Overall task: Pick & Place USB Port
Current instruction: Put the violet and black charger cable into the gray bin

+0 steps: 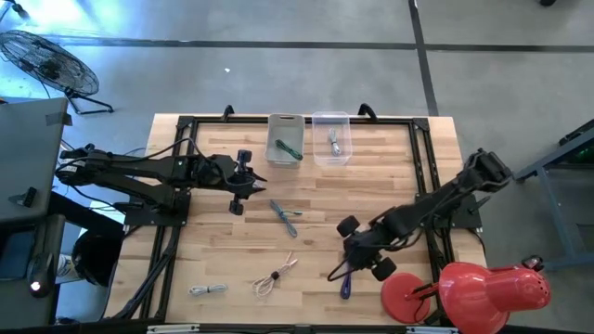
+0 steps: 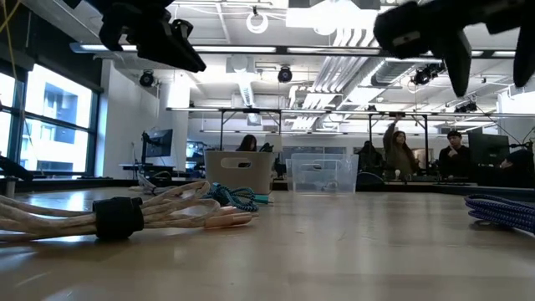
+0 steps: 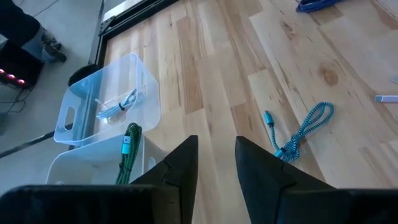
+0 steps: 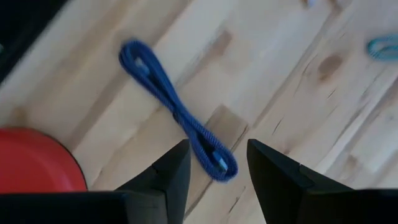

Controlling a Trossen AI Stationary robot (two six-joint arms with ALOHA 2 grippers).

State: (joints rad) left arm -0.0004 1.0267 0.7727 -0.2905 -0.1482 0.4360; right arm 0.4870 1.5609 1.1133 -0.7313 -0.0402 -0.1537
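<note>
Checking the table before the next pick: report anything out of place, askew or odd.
Nothing stands out. One green cable lies in the grey bin and a pale one in the clear bin; the teal, beige, white and blue cable lie bundled on the table. The right gripper hangs open over the blue one.

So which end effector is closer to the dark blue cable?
Right. The right end effector hovers just above the dark blue cable; the left end effector is across the table.

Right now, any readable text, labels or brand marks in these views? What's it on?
None readable.
Blue cable, teal cable, both bins, red lamp: no print visible.
Room signage behind the table in the low view: too small to read.
</note>
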